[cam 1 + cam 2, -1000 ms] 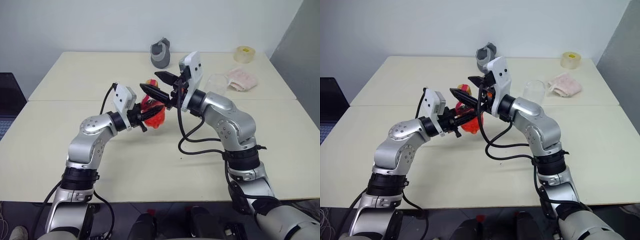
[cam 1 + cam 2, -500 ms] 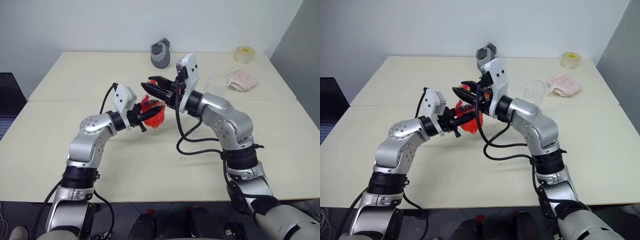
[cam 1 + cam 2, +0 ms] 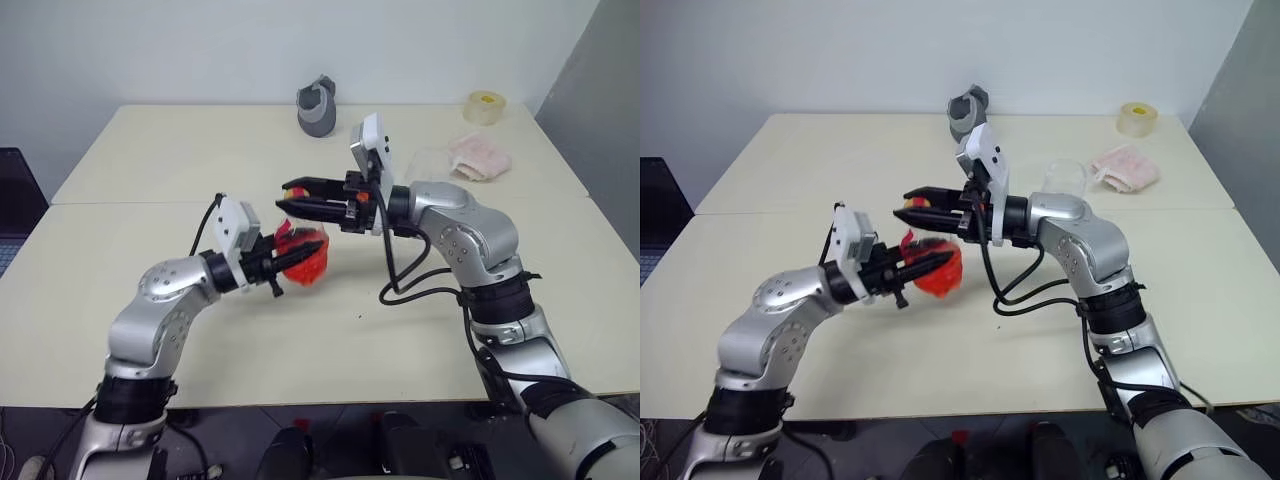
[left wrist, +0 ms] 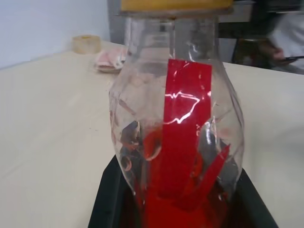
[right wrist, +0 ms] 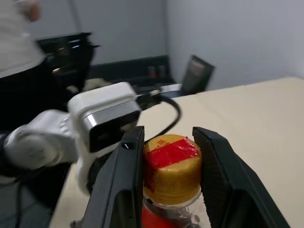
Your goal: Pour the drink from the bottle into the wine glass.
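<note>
Left tool (image 3: pixel 283 261) clamped on bottle (image 3: pixel 303 256) of red drink (image 4: pixel 185 209), held above table (image 3: pixel 150 160); right tool (image 5: pixel 168 156) closed around yellow cap (image 5: pixel 172 162), likely for unscrewing; wine glass (image 3: pixel 1064 178) waiting well apart behind.

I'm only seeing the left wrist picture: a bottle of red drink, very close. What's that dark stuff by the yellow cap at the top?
Observer: That is the blurred background beyond the table. The right gripper's two black fingers sit against either side of the yellow cap.
Visitor: And what holds the bottle itself?
Observer: The left gripper is clamped on the lower body of the bottle, which is roughly upright.
Visitor: Where is the glass?
Observer: The wine glass stands further back on the table, behind the right arm and beside a pink cloth. It looks empty.
</note>
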